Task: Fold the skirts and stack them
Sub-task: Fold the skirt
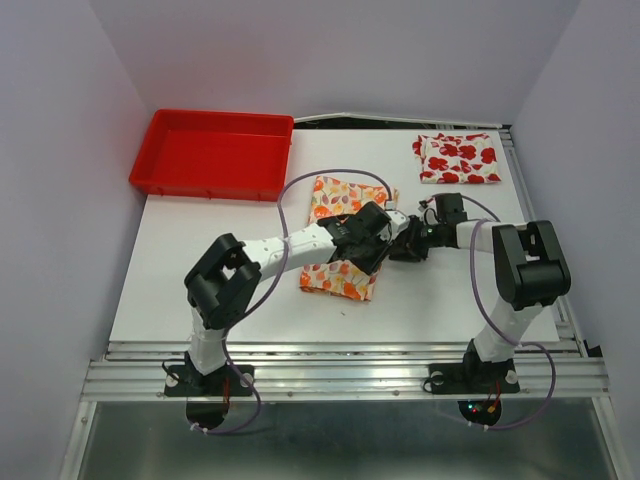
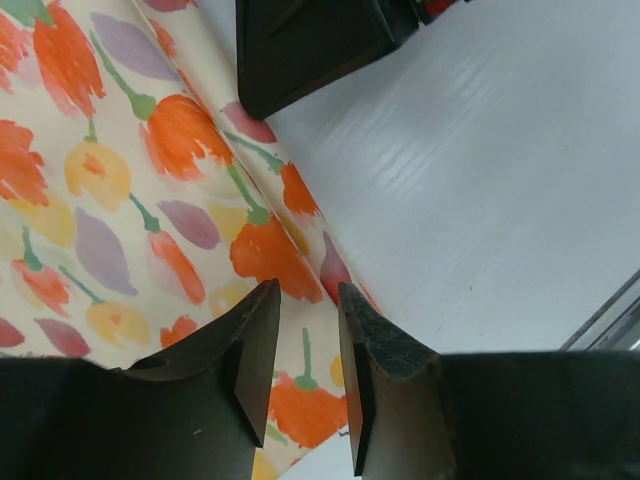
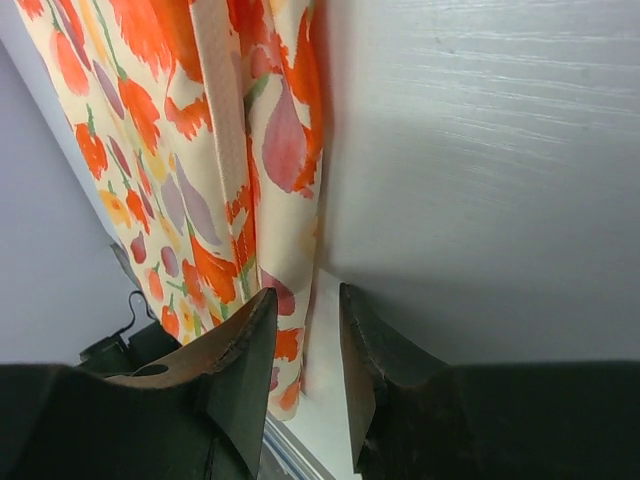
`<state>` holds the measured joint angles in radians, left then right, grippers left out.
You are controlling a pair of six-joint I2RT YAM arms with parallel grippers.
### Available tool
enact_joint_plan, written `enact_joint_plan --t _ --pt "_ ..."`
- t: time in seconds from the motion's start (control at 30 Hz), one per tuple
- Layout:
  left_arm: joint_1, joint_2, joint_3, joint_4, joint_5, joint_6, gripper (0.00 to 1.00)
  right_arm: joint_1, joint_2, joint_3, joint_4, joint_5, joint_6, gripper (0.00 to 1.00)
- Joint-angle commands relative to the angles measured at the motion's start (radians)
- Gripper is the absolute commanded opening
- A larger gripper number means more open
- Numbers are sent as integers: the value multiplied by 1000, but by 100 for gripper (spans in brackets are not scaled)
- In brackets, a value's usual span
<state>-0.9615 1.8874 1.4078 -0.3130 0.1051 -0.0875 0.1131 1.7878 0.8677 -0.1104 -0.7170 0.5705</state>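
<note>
Cream skirt [image 1: 338,195], mid-fold: your left gripper [image 2: 308,290] parted above it; right gripper [image 3: 306,292], hold unclear. Next: flatten, stack with flowered skirt [image 1: 458,158].

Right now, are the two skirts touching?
Apart. The top view shows bare table between the red-flower skirt at the far right and the cream skirt in the middle.

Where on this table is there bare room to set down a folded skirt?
Bare: the near-left table in front of the red tray, and the far strip between tray and red-flowered skirt. Crowded: the middle, left gripper and right gripper at the cream tulip skirt.
</note>
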Motion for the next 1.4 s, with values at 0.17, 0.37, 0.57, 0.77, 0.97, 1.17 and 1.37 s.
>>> enact_joint_plan --t 0.17,0.37,0.57,0.77,0.97,1.17,1.37 --pt "3 75 92 2 -54 -32 42 20 53 16 69 -15 2 34" --pt "3 90 106 -6 -81 -32 56 20 81 25 69 -21 2 29" --pt "3 105 109 -9 -87 -27 46 30 84 25 66 -16 0 28" --pt "3 118 114 -12 -62 -26 22 30 90 30 64 -18 0 27" --pt "4 118 125 -14 -58 -24 0 30 88 27 57 -12 -9 24" --pt "6 56 103 20 -13 -23 0 30 91 28 57 -13 -8 22" --pt "6 24 109 31 21 -34 0 30 93 22 58 -12 -8 22"
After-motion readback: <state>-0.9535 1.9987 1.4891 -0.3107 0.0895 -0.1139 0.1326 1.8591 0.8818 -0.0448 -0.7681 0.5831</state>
